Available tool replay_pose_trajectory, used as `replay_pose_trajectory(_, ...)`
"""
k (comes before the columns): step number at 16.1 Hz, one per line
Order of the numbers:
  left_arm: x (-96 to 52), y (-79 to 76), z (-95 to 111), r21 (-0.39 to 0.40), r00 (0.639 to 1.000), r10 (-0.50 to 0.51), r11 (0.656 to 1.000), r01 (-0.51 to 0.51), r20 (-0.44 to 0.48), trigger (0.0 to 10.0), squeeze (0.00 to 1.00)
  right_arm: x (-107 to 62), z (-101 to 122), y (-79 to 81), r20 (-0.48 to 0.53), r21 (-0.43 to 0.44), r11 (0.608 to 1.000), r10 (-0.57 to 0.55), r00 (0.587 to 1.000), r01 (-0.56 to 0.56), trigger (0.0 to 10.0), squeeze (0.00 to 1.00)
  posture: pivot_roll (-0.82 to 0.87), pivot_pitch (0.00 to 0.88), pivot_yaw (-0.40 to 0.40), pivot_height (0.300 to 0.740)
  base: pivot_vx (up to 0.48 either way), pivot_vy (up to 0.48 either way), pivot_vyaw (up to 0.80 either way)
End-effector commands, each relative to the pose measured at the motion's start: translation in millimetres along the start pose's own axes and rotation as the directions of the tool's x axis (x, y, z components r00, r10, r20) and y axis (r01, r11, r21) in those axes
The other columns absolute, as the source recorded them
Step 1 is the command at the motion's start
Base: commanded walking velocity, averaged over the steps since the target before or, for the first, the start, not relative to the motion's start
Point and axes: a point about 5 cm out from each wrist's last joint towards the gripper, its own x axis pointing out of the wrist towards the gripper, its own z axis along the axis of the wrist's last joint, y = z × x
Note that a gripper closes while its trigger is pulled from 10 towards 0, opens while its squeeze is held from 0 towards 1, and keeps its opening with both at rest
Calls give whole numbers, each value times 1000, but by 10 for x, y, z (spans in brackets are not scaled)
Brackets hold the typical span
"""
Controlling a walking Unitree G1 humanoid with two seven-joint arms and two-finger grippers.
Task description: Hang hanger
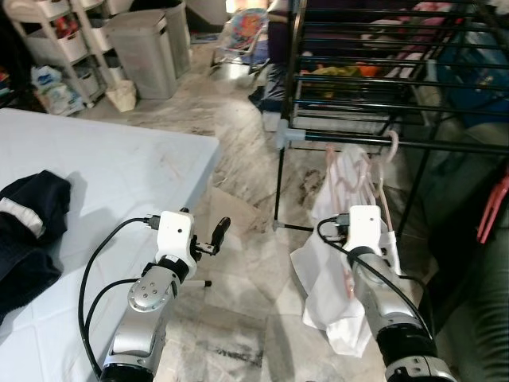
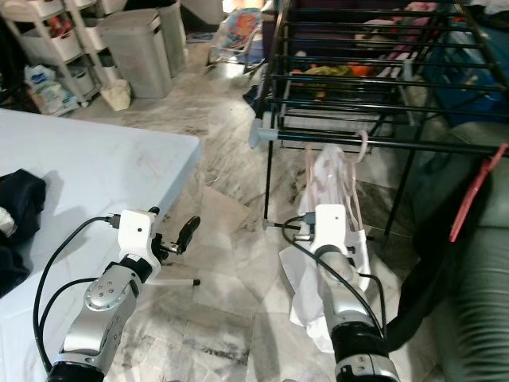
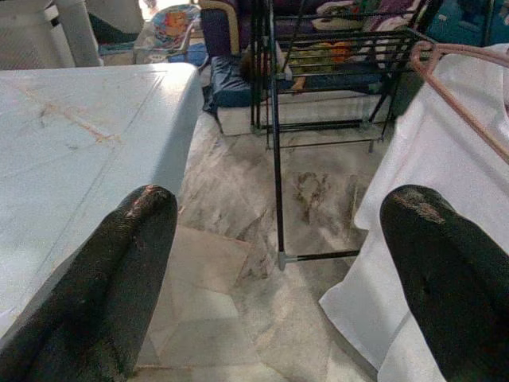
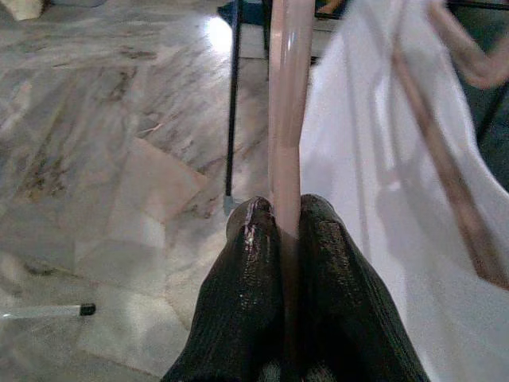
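- Left eye view: the right gripper (image 1: 380, 208) holds a pink hanger (image 1: 374, 171) carrying a white garment (image 1: 334, 263), directly under the front rail of the black drying rack (image 1: 413, 146). The hanger's hook (image 1: 391, 145) sits at that rail; I cannot tell whether it rests over the bar or only touches it. The hanger's long axis runs up and away from the right gripper toward the rail. The right arm is clearly the nearer one; the left gripper (image 1: 220, 231) hovers well to the left, between the rack and the pale blue table (image 1: 111, 167), on which a dark garment (image 1: 28, 231) lies crumpled.
- Right eye view: the same layout. The rack is thin black metal tubing with a grey plastic corner joint (image 2: 265, 133); the floor (image 2: 215, 191) is veined marble tile. The white garment hangs limp and creased, soft thin cloth.
- Left wrist view: the left gripper's 2 matte black fingers (image 3: 119, 263) stand wide apart, holding nothing; the white garment and a pink hanger arm lie off to one side.
- Right wrist view: the right gripper's 2 textured black fingers (image 4: 254, 294) are pinched tightly on a smooth, glossy pink bar of the hanger (image 4: 288, 103), which runs straight away from the fingertips. My judgement: the coming move depends on seating the hook over the rail above.
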Motion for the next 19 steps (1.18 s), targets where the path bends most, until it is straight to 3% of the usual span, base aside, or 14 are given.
replay_pose_trajectory(1, 13, 15, 28, 5, 1000, 3, 1000, -3, 3, 10000, 0, 66, 190, 36, 57, -11, 1000, 16, 998, -15, 10000, 0, -15, 0, 65, 740, 0, 0, 0)
replay_pose_trajectory(5, -34, 0, 24, 3, 1000, 4, 1000, -4, -2, 10000, 0, 271, 635, 123, 139, -27, 1000, 21, 990, -17, 10000, 0, 10, 0, 61, 740, 0, 0, 0)
replay_pose_trajectory(7, -120, 15, 2, 6, 1000, 10, 1000, -10, -13, 10000, 0, 330, 717, 141, 130, -29, 1000, 5, 991, -2, 10000, 0, 38, 0, 59, 740, 0, 0, 0)
replay_pose_trajectory(9, -214, 52, -16, 14, 999, 20, 1000, -19, -32, 10000, 0, 397, 762, 80, 89, 37, 998, -44, 995, 41, 10000, 0, 62, 11, 64, 740, 0, 0, 0)
replay_pose_trajectory(12, -311, 83, -28, 22, 998, 21, 1000, -20, -51, 10000, 0, 426, 717, 15, 19, 89, 992, -85, 996, 83, 10000, 0, 79, 28, 76, 740, 0, 0, 0)
replay_pose_trajectory(14, -323, 88, -15, 30, 998, 13, 999, -11, -60, 10000, 0, 428, 547, -83, -102, 190, 971, -128, 986, 146, 10000, 0, 91, 36, 81, 740, 0, 0, 0)
replay_pose_trajectory(19, -314, 87, 11, 34, 998, 9, 999, -7, -68, 10000, 0, 400, 333, -111, -206, 221, 959, -129, 970, 174, 10000, 0, 93, 32, 83, 740, 0, 0, 0)
